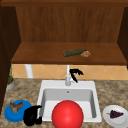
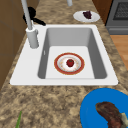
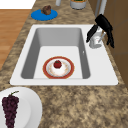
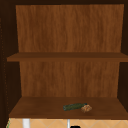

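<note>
My right hand (image 1: 75, 73) hovers just right of the faucet (image 1: 67, 77) at the back of the white sink (image 1: 45, 86), fingers spread and holding nothing. In the right side view this hand (image 3: 102, 25) hangs over the faucet's base (image 3: 96, 42); in the left side view it (image 2: 31, 13) sits behind the spout (image 2: 31, 35). My left hand (image 1: 32, 116) floats at the sink's front left corner beside a blue plate (image 1: 8, 116), fingers curled on nothing. A red-rimmed plate (image 2: 58, 60) with a red fruit (image 2: 70, 62) lies in the basin.
The blue plate carries a piece of meat (image 1: 15, 106). A white plate (image 1: 107, 111) with dark grapes (image 1: 115, 114) sits at the right. A large red round shape (image 1: 67, 115) stands at the sink's front. On the wooden shelf (image 1: 37, 56) lie a cucumber (image 1: 73, 52) and a brown lump (image 1: 85, 54).
</note>
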### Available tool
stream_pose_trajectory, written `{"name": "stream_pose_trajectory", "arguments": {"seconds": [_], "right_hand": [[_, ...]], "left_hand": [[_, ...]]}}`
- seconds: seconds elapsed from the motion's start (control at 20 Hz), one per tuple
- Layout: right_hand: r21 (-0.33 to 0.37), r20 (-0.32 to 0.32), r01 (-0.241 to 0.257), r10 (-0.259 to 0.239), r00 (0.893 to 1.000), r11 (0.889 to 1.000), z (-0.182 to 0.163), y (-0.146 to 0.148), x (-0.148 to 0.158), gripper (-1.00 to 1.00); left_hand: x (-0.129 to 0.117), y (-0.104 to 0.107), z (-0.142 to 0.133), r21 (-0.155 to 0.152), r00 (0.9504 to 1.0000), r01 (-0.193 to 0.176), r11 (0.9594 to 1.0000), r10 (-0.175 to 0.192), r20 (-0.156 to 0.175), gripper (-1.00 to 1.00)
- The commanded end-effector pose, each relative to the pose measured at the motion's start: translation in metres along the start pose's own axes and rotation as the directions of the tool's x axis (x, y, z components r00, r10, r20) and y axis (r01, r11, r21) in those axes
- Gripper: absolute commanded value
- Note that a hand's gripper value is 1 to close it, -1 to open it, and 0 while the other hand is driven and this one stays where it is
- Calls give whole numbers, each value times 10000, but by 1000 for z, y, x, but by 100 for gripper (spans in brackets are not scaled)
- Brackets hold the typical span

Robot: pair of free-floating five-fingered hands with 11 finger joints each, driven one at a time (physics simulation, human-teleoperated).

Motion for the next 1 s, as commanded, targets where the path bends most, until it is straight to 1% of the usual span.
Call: {"name": "stream_pose_trajectory", "arguments": {"seconds": [0.0,0.2,0.35,0.4,0.45,0.5,0.55,0.6,0.65,0.7,0.85,0.9,0.95], "right_hand": [[213,79,-10,8,10000,9998,11,-22,-19,-100],[340,-196,-179,186,9996,9993,14,-23,-19,-100],[588,-352,-348,369,9987,9977,17,-24,-15,-100],[704,-361,-422,448,9983,9966,13,-22,-17,-100],[760,-105,-566,575,9983,9955,3,-16,-20,-100],[1240,80,-548,542,9985,9908,-3,-17,-11,-100],[1409,279,-483,448,9986,9888,-2,-17,-15,-100],[1555,418,-529,469,9980,9864,-6,-16,-13,-100],[1507,180,-392,369,9992,9878,-9,-13,-13,-100],[1178,-145,-373,393,9991,9923,-2,-11,-11,-100],[1136,-215,-403,430,9988,9927,-8,-15,-14,-100],[1439,96,-98,85,9999,9895,-1,-26,-20,-100],[1611,301,50,-100,9995,9869,-1,-31,-21,-100]], "left_hand": [[0,0,0,0,10000,0,10000,0,0,0],[0,0,0,0,10000,0,10000,0,0,0],[0,0,0,0,10000,0,10000,0,0,0],[0,0,0,0,10000,0,10000,0,0,0],[0,0,0,0,10000,0,10000,0,0,0],[0,0,0,0,10000,0,10000,0,0,0],[0,0,0,0,10000,0,10000,0,0,0],[0,0,0,0,10000,0,10000,0,0,0],[0,0,0,0,10000,0,10000,0,0,0],[0,0,0,0,10000,0,10000,0,0,0],[0,0,0,0,10000,0,10000,0,0,0],[0,0,0,0,10000,0,10000,0,0,0],[0,0,0,0,10000,0,10000,0,0,0]]}}
